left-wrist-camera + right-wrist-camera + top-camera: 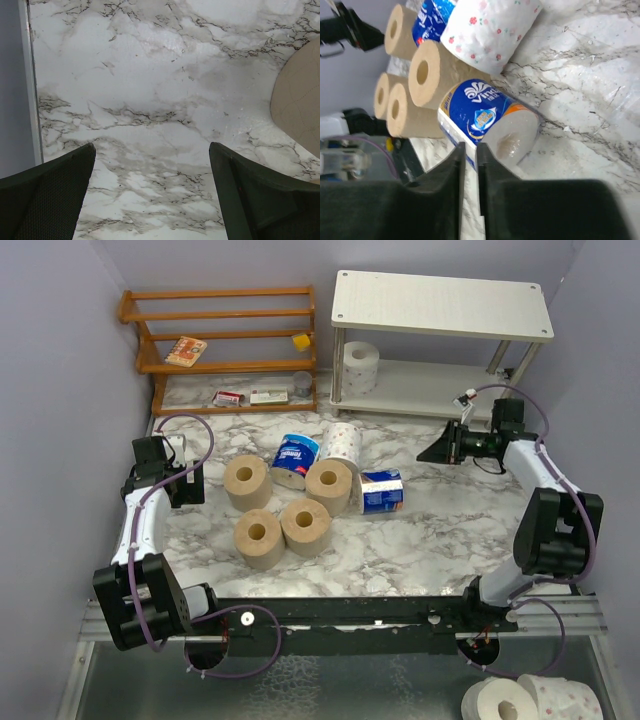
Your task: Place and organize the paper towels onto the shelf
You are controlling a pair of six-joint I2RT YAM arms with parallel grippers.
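Observation:
The shelf (445,302) stands at the back right with one white dotted paper towel (361,366) upright on its lower board. On the marble table lie another white dotted roll (343,443), two blue-wrapped rolls (296,460) (381,491) and several tan rolls (247,481). My right gripper (437,448) is shut and empty, hovering right of the pile. Its wrist view shows its gripper (470,150) facing the near blue roll (485,120), with the dotted roll (490,30) behind it. My left gripper (188,488) is open and empty left of the tan rolls. In its wrist view the gripper (150,150) is over bare marble, with one tan roll (300,105) at the right edge.
An orange-brown wooden rack (225,345) with small items stands at the back left. Purple walls close in the table on both sides and at the back. Two more rolls (520,700) lie below the table's front rail at bottom right.

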